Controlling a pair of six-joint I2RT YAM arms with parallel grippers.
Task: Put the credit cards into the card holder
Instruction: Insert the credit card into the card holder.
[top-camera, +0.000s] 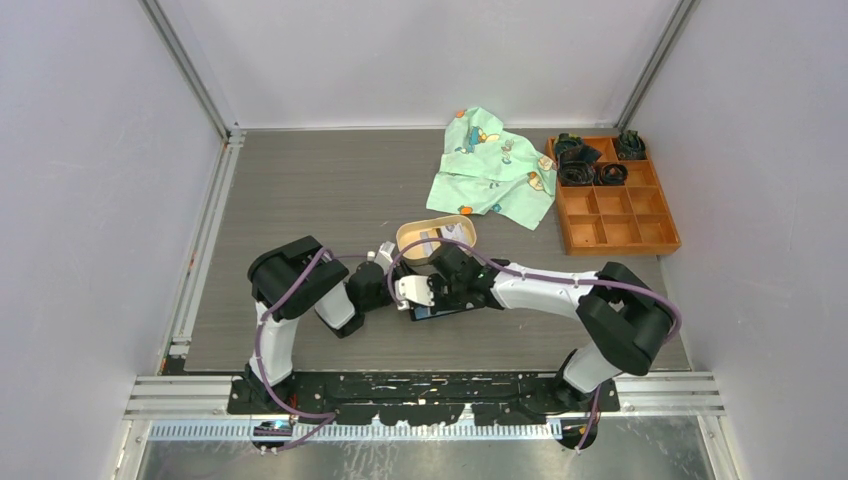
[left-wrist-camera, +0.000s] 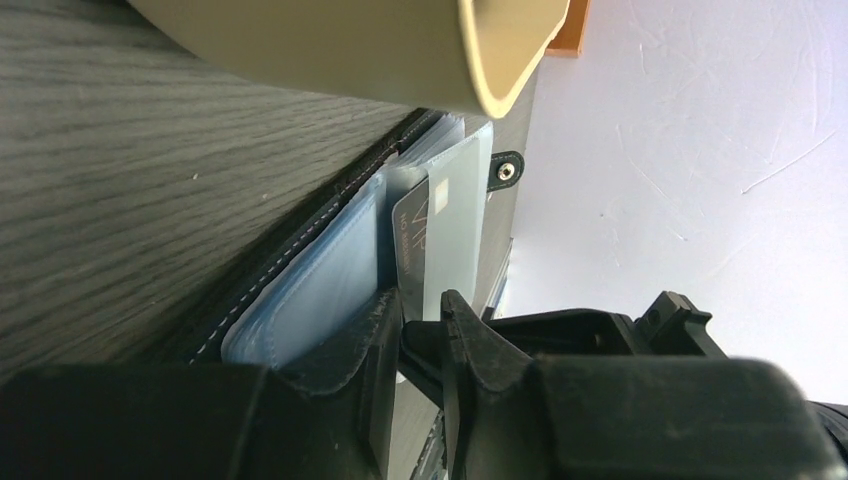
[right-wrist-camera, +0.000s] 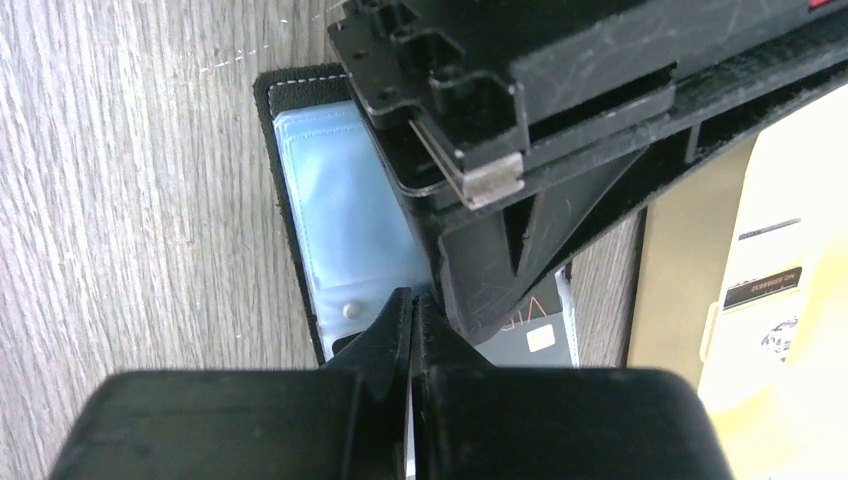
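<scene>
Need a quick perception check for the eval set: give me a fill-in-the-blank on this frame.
1. The left gripper pinches a ___ at the wallet.
2. The right gripper is ___ on the wallet's clear sleeve.
3. The compartment box is ___ in colour.
4. In the top view, the patterned cloth lies to the ___ of that box.

Missing words: card; shut; orange; left.
</scene>
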